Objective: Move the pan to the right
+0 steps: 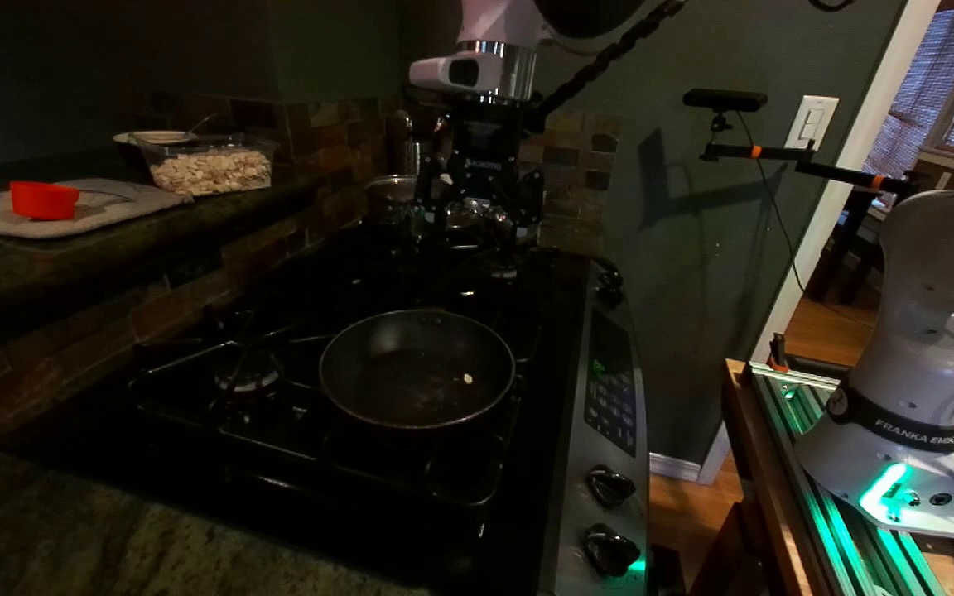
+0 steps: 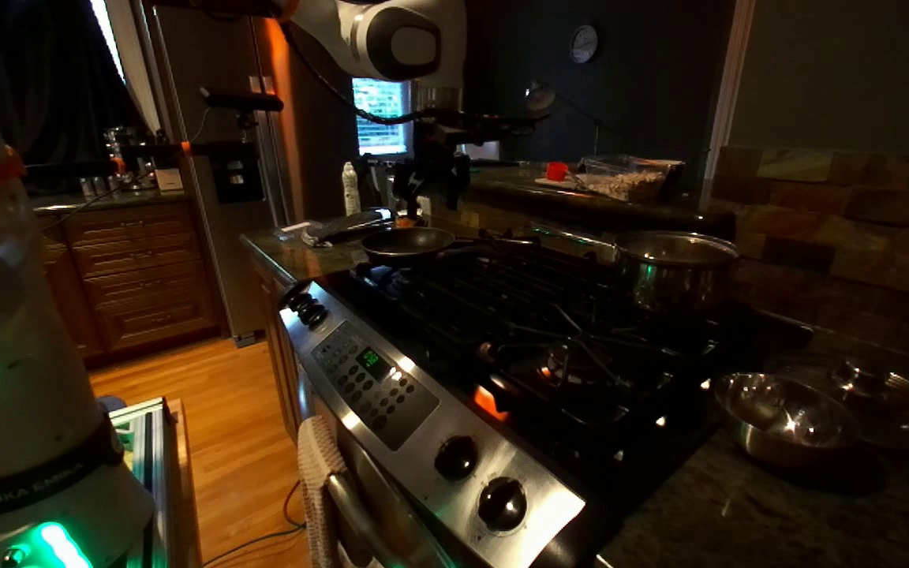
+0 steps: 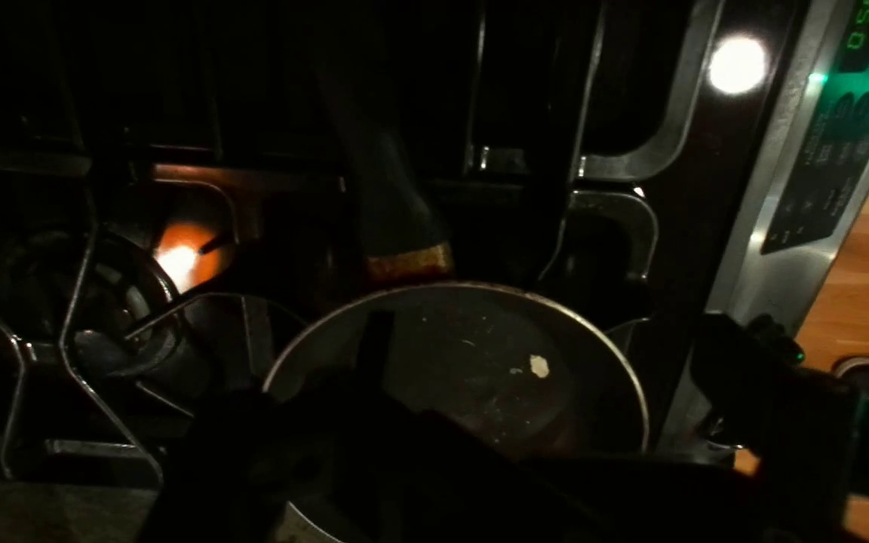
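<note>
The pan point(image 1: 419, 368) is a wide, dark frying pan with a lighter rim, and a small pale flake lies in it. It rests on the stove grates at the end away from the steel pot. In an exterior view the pan point(image 2: 407, 243) shows small at the far end. In the wrist view the pan point(image 3: 480, 347) lies below my gripper point(image 3: 548, 328), its dark handle point(image 3: 400, 200) with a copper-coloured collar pointing up the picture. My gripper is open and empty above the pan in both exterior views point(image 1: 477, 230) point(image 2: 432, 203). The wrist view is very dark around the fingers.
A steel pot point(image 2: 675, 272) stands at the back of the stove. A steel bowl point(image 2: 782, 426) and a glass lid point(image 2: 888, 402) lie on the counter. A raised ledge carries a tub of flakes point(image 1: 212, 170) and a red cup point(image 1: 45, 200). Stove knobs point(image 1: 609, 550) line the front panel.
</note>
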`<action>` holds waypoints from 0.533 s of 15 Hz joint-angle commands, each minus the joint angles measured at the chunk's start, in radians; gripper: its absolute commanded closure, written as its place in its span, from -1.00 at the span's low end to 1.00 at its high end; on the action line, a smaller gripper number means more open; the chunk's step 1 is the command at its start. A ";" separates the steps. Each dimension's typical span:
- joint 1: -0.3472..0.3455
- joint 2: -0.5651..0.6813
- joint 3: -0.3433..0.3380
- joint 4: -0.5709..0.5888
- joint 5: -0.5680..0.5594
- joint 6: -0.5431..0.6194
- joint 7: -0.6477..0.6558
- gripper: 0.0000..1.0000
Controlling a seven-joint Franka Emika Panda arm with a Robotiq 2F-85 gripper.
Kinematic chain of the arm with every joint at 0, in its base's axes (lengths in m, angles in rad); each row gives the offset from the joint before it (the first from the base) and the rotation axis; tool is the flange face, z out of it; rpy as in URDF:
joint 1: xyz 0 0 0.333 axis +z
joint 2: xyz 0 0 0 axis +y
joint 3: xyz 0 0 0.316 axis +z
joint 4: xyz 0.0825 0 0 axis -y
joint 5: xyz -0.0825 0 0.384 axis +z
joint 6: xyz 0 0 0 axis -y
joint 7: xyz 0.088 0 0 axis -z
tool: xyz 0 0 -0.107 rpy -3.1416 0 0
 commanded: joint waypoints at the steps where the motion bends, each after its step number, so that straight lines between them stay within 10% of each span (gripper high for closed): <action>1: -0.013 0.067 0.018 0.009 0.012 0.114 -0.019 -1.00; 8: -0.031 0.151 0.041 0.024 0.005 0.142 -0.069 -1.00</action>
